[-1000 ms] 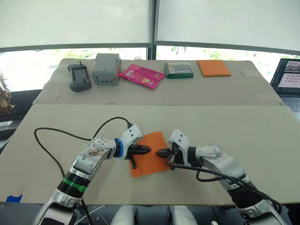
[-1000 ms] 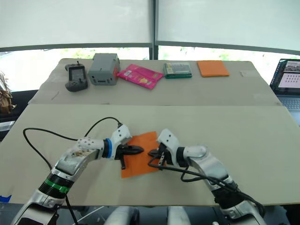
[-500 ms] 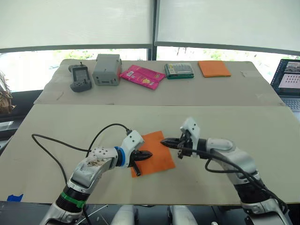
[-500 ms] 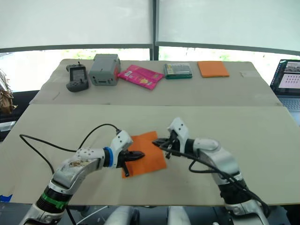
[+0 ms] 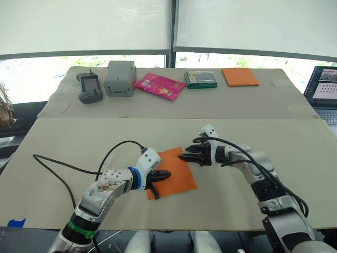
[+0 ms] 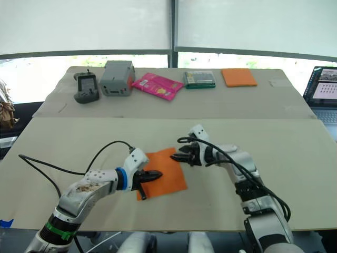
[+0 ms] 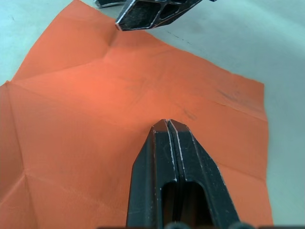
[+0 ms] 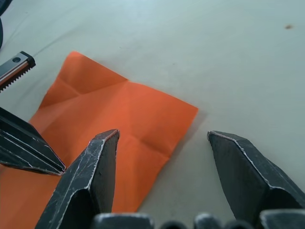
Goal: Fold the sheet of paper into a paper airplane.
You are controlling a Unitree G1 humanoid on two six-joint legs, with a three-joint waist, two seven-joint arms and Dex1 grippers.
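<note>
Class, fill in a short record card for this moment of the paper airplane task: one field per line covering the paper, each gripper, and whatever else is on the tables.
Sheet of paper: orange, creased, lying open and flat on the near table; no airplane shape yet
Left gripper: fingers shut, tip over the sheet's middle
Right gripper: open, at the sheet's far edge, gripping nothing
Far table: handheld controller, grey box, pink packet, green box, smooth orange rectangle
Right edge: laptop

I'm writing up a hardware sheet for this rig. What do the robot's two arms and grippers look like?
Both arms have silver-grey metal shells with white wrist housings and loose black cables looping along them. The left arm carries a blue ring by the wrist and a green band lower down. The left gripper and right gripper each have two black pointed fingers.
</note>
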